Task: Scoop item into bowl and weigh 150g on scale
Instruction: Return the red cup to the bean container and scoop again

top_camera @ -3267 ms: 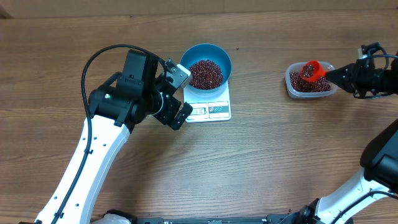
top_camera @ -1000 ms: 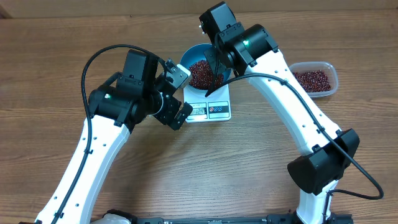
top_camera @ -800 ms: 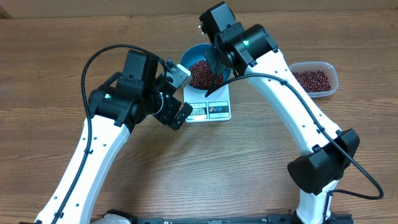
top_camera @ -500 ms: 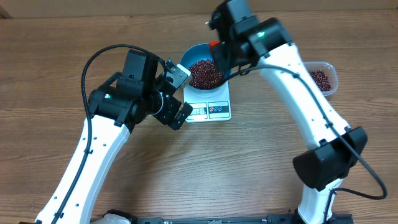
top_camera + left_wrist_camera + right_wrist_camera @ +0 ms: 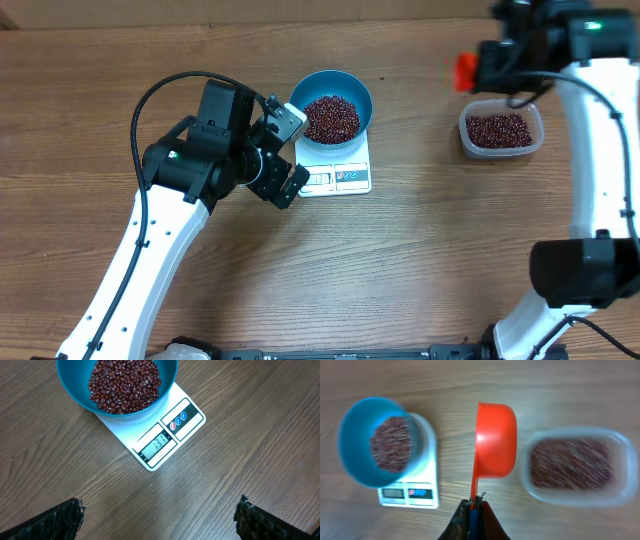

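Bowl point(image 5: 330, 80) of beans point(image 5: 331, 118) sits on the scale point(image 5: 340, 165) — red scoop point(image 5: 465, 70) near the tub point(image 5: 465, 135).

Robotics lab bench, prob. Wood-grain table point(image 5: 420, 250); left arm point(image 5: 145, 250) + right arm point(image 5: 600, 150), white/blk, exposed cables point(image 5: 170, 85), bases at 6 o'clock edge; scale point(image 5: 345, 178) near 12 o'clock.

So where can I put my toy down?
Bare wood: between the scale and the tub, and in front of the scale. Crowded: beside the scale by the open left gripper; by the tub, the right gripper holds a scoop.

left wrist view cuts the bowl point(image 5: 71, 386) off at top; scoop point(image 5: 465, 68) blurred overhead
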You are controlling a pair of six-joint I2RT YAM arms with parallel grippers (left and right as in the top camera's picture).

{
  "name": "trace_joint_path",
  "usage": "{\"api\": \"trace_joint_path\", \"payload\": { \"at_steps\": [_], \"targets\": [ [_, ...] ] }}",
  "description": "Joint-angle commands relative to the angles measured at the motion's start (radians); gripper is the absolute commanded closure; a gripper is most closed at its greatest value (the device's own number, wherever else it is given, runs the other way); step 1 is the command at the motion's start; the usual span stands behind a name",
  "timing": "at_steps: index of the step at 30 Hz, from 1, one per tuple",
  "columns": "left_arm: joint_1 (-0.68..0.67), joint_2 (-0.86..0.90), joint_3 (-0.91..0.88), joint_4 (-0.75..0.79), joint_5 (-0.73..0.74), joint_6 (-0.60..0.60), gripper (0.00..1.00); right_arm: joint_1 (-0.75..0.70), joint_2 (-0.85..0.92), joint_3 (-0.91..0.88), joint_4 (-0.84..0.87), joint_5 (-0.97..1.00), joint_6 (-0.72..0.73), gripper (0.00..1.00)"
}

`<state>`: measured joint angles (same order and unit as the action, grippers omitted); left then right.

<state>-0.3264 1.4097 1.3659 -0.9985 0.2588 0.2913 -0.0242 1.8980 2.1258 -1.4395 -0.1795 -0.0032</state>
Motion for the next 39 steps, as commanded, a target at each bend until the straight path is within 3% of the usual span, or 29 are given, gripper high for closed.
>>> {"api": "trace_joint_path", "payload": {
  "at_steps": [1,11,39],
  "targets": [
    [0.005,-0.011,0.021,0.004,0.019,-0.007,0.00,-0.080,-0.026,0.012,-0.011,-0.012,-0.005,0.96],
    [0.005,-0.011,0.021,0.004,0.019,-0.007,0.01,-0.216,-0.023,-0.150,0.033,0.033,-0.031,0.96],
    [0.005,-0.011,0.021,0.004,0.019,-0.007,0.00,-0.220,-0.022,-0.468,0.334,0.160,-0.026,0.96]
  ]
}}
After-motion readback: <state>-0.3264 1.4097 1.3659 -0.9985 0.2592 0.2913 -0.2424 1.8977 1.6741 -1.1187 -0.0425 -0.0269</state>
